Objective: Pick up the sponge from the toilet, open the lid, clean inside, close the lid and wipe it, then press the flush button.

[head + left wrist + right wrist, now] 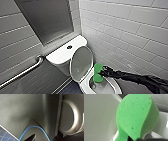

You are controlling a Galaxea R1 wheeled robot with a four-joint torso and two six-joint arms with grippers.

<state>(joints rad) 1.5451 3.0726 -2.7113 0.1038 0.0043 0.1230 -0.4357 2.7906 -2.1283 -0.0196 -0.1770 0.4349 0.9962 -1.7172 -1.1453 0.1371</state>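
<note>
the right gripper [103,71] comes in from the right, its fingers clenched on the pinched middle of the sponge [98,68], which bulges out in a green lobe on either side. the sponge is over the back of the toilet [115,87] bowl, just beside the raised lid [81,61]; whether it touches the rim i cannot tell. behind the lid is the tank [60,55], with the flush button [69,46] in the middle of its top. a grab bar [22,72] runs along the left wall, and white tiles [130,30] cover the right wall.
</note>
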